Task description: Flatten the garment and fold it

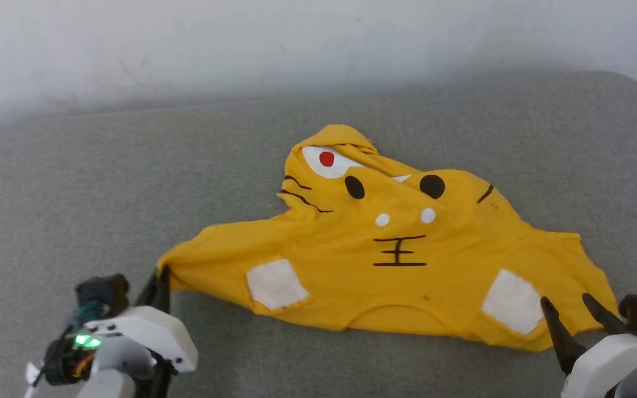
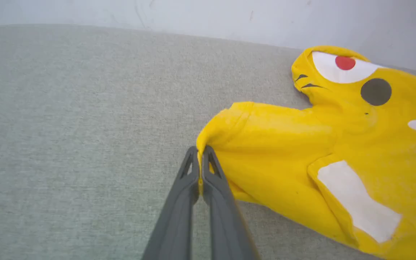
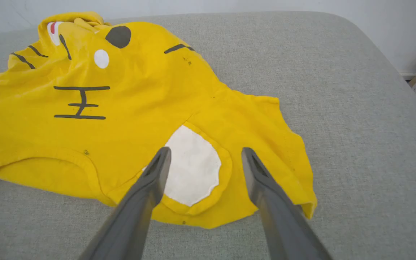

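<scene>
Grey woven fabric covers the counter [image 1: 75, 182], which meets a pale wall [image 1: 186, 44] behind the garment [image 1: 396, 243]. All positions are given relative to the garment, read from left to right.

**Left of the garment:** the left gripper [image 1: 159, 279] is closed on the outermost tip of the left sleeve. In the left wrist view [image 2: 201, 153] only a thin pinch of yellow cloth sits between the fingers, and the sleeve is drawn into a point.

**Garment:** it lies print side up near the middle of the counter with its neckline toward the robot. The far hem is bunched and turned over at the far left corner [image 1: 329, 146], so it is not yet flat. A white patch [image 1: 277, 284] marks the left sleeve.

**Right part of the garment:** the right gripper [image 1: 564, 299] stands open over the near edge of the right sleeve, its fingers either side of the second white patch [image 3: 193, 166]. The tips do not touch the cloth.

**Likely faults:**
- The shallow left pinch may slip free under tension.
- Pulling before the right side is held would probably drag the whole garment leftward rather than spread it.
- Closing the right gripper after lowering it may catch only the top layer.
- The turned-over hem may be folded in if left as it is.
</scene>
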